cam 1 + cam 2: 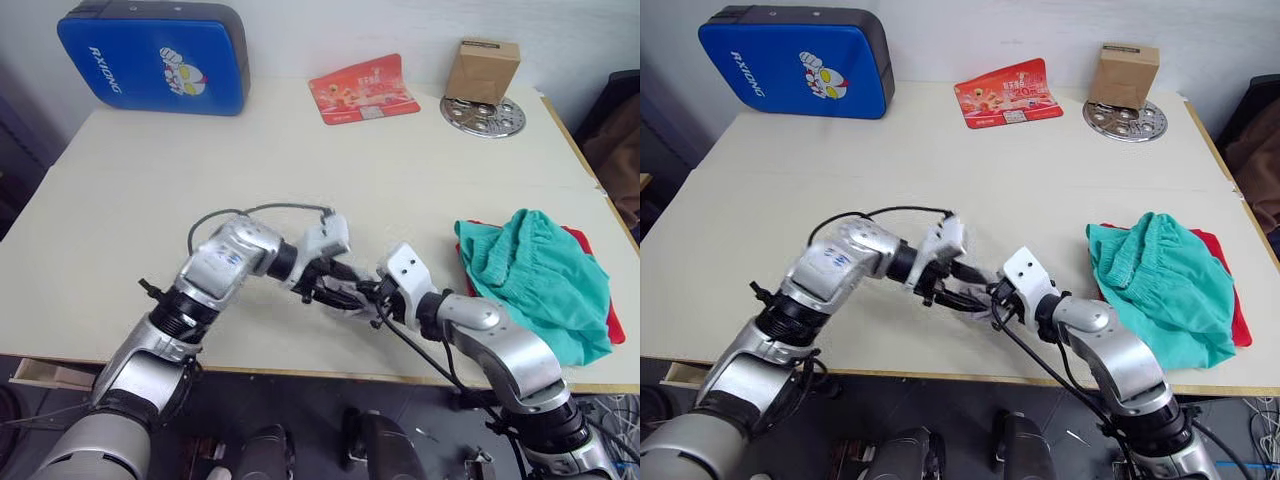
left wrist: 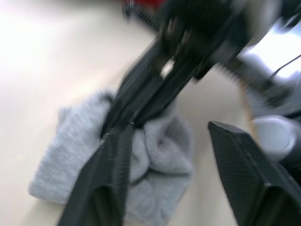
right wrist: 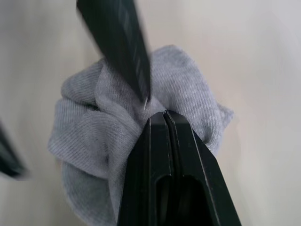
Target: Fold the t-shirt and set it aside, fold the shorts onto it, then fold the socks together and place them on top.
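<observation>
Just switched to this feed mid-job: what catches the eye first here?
Both grippers meet near the table's front edge over the bunched grey socks: the right gripper is pinched shut on them, while the left gripper stands open around the bundle. To the right, the teal shorts lie heaped on the red t-shirt. A blue padded case leans at the back left.

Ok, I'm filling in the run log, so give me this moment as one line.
stage: folding socks | right gripper: shut on socks | left gripper: open, over socks | shorts: heaped on t-shirt, table's right side
</observation>
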Controlling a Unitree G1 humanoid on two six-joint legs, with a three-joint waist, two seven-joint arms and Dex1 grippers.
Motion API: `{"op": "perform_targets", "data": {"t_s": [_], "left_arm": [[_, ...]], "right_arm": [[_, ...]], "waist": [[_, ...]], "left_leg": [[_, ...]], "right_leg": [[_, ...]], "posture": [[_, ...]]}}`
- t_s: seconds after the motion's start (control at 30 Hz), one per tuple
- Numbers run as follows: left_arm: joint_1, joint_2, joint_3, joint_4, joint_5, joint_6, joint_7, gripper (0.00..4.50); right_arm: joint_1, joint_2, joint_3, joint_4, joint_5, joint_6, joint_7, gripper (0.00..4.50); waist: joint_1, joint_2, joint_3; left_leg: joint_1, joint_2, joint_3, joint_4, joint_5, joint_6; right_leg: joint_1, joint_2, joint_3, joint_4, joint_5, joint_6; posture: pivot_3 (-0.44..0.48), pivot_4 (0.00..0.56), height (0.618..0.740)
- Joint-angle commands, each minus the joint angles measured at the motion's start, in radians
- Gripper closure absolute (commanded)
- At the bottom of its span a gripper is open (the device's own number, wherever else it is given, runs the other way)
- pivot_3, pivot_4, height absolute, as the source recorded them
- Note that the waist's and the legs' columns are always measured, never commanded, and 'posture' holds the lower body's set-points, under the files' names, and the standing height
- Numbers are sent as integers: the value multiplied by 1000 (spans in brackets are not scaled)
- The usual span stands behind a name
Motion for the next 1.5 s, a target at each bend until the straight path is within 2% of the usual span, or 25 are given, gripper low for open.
{"op": "perform_targets", "data": {"t_s": [0.03, 0.1, 0.27, 0.4, 0.73, 0.87, 1.13, 1.33, 1.5], "left_arm": [[-53, 16, 94, 82, -36, -27, -14, 1229], [-82, 11, 104, 168, -10, -83, -8, 1609], [-114, -37, 56, 294, 64, -230, -16, 3204], [-97, -85, -15, 330, 137, -341, -28, 4446], [-32, -96, -131, 349, 274, -495, -59, 4477], [-12, -100, -138, 356, 306, -528, -52, 4477], [-13, -116, -129, 368, 311, -534, -44, 4477], [-14, -115, -122, 370, 311, -542, -40, 4477], [-9, -107, -111, 377, 310, -547, -37, 4477]], "right_arm": [[34, -31, -2, -17, 3, 17, 15, 4500], [44, -40, -8, -29, 9, 13, 20, 4500], [50, -50, -9, -38, 10, 4, 28, 4500], [50, -61, -17, -47, 13, 5, 33, 4500], [89, -204, -98, -160, 75, 41, 112, 4500], [11, -154, -166, -193, 149, 112, 77, 4500], [-63, -56, -76, -108, 104, 108, -3, 4500], [5, -84, -2, -45, 44, 89, -14, 4500], [128, -158, -69, -174, 113, 74, 60, 4500]], "waist": [[0, 0, 0], [3, 0, 0], [5, 0, 0], [5, 0, 0], [5, 0, 0], [1, 0, 0], [4, 0, 0], [4, 0, 0], [7, 0, 0]], "left_leg": [[0, 0, 0, 0, 0, 0], [1, 0, 0, 0, 1, -1], [0, -1, 0, 0, 0, 0], [-1, -1, 0, 0, 0, 0], [-1, -1, 0, 1, 0, 0], [0, 0, 1, 1, 0, 1], [0, -1, 1, 1, 0, 0], [0, -1, 1, 1, 0, 1], [0, -1, 0, 1, 0, 1]], "right_leg": [[0, 0, 0, 0, 0, 0], [0, 0, 0, 1, 0, 0], [0, 0, 0, 2, 0, 0], [0, 0, -1, 1, 0, 1], [0, 0, -1, 0, 0, 1], [0, 0, 0, 1, 0, 0], [0, 0, 0, 2, 0, 0], [0, 0, -1, 4, 0, 0], [1, 0, -1, 1, 0, 0]], "posture": [[0, 150, 740], [0, 150, 740], [0, 150, 740], [0, 150, 740], [0, 150, 740], [0, 150, 740], [0, 150, 740], [0, 150, 740], [0, 150, 740]]}}
